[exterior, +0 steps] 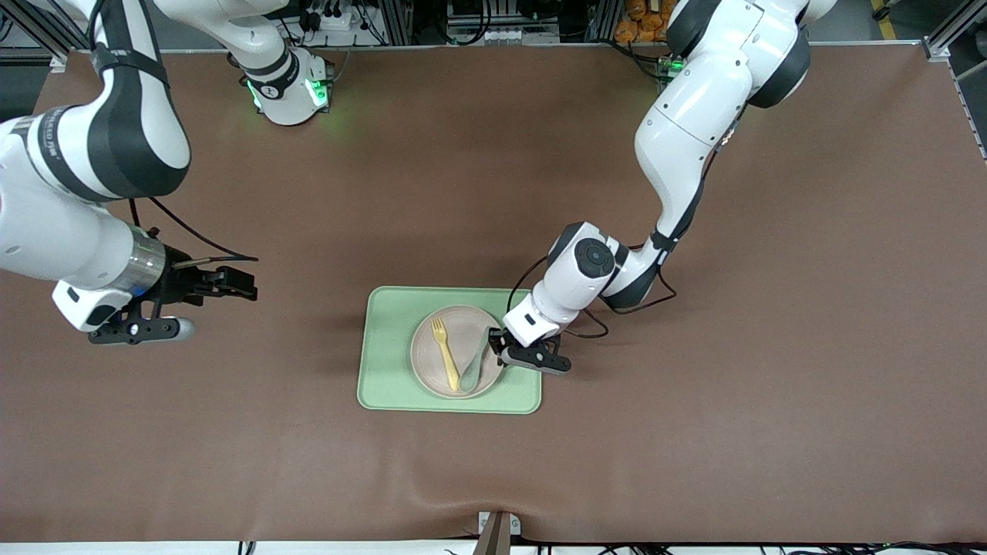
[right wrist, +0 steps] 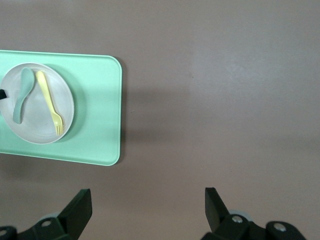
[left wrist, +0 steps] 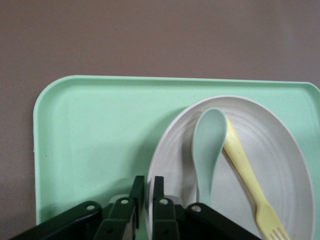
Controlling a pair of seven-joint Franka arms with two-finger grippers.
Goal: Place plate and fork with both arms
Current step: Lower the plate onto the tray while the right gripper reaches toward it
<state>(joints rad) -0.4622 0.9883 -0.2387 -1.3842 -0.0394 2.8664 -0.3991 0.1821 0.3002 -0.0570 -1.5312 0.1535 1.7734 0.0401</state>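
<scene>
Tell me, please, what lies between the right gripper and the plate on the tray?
In the front view, between the right gripper and the plate lie only bare brown table and a strip of the green tray. The right wrist view agrees.

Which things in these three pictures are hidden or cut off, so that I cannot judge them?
- Left gripper, at the plate rim: in the left wrist view its fingers nearly meet at the rim, but whether they pinch it is hidden.
- Spoon handle end: left wrist view, covered by the gripper.
- Fork tines: cut off by that view's edge.
- Right gripper, open over bare table: rear parts of the fingers cut off in the right wrist view.
- Tray: cut off there.
</scene>
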